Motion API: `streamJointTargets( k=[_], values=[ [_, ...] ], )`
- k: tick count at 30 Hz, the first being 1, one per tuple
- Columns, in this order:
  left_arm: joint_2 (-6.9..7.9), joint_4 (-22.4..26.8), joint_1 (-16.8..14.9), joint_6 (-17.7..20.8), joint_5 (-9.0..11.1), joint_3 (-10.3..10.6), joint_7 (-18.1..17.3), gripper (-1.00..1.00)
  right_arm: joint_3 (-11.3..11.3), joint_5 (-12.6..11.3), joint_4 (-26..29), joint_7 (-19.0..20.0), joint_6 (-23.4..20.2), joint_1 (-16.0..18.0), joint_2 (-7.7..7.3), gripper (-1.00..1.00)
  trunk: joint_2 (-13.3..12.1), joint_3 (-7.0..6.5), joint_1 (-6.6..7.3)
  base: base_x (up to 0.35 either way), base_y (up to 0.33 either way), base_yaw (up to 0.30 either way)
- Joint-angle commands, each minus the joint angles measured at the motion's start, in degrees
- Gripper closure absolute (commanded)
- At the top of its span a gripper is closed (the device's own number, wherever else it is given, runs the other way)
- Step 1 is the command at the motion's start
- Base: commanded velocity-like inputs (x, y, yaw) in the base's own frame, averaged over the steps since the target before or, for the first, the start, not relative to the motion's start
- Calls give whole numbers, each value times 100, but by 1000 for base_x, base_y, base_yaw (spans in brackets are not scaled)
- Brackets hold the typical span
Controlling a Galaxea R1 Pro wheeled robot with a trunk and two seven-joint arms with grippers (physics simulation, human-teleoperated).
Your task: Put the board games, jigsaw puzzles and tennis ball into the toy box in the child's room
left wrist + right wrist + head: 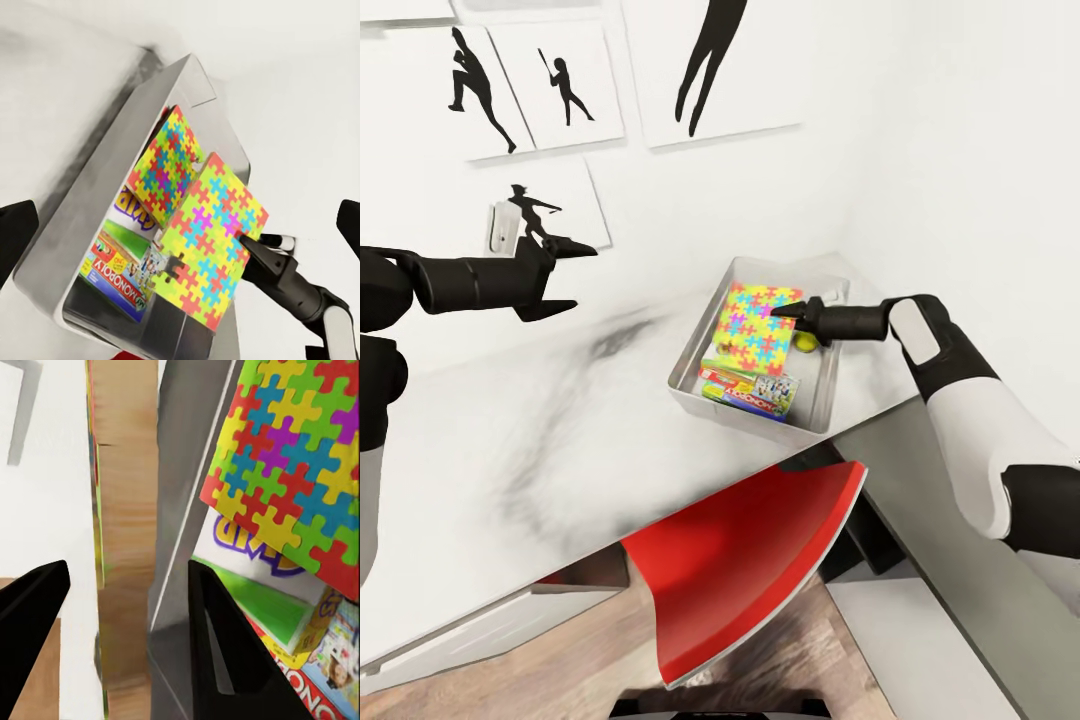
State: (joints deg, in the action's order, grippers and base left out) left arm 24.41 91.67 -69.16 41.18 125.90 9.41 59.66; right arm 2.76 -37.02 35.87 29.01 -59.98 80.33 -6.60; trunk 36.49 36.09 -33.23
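**Toy box nearly loaded**

The toy box sits at the surface's far right, holding both jigsaw puzzles, the Monopoly box and the tennis ball. The right gripper hovers over it, jaws parted, empty; the left gripper, off to the left, is also open and empty. Loading seems nearly finished; pressing the upright puzzle down flatter is next. The third game is possibly buried.

Bright, even light; soft shadows smudge the table; renders sharp.
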Motion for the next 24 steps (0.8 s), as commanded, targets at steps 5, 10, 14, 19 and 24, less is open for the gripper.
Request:
streamJointTargets(
  k=[5,10,14,19,24],
  values=[
    [-3,0,-8,4,47,11,49,-100,-17,25,-1,-178,-2,-13,9,100,6,6,-2,0,0,5],
    [-5,0,-9,4,54,11,49,-100,-55,10,-1,-295,-2,-22,9,100,6,6,-2,0,0,2],
    [-6,0,-9,1,56,14,52,-100,-69,9,-1,-336,-2,-24,11,100,6,6,-2,0,0,0],
    [-13,-4,-9,-2,48,22,54,-100,-77,8,-4,-478,-2,-25,15,100,6,6,-2,0,0,0],
    [-34,-29,-20,-4,37,34,55,-100,-76,-9,-51,-868,-2,-21,44,100,6,6,-2,0,0,0]
  ],
)
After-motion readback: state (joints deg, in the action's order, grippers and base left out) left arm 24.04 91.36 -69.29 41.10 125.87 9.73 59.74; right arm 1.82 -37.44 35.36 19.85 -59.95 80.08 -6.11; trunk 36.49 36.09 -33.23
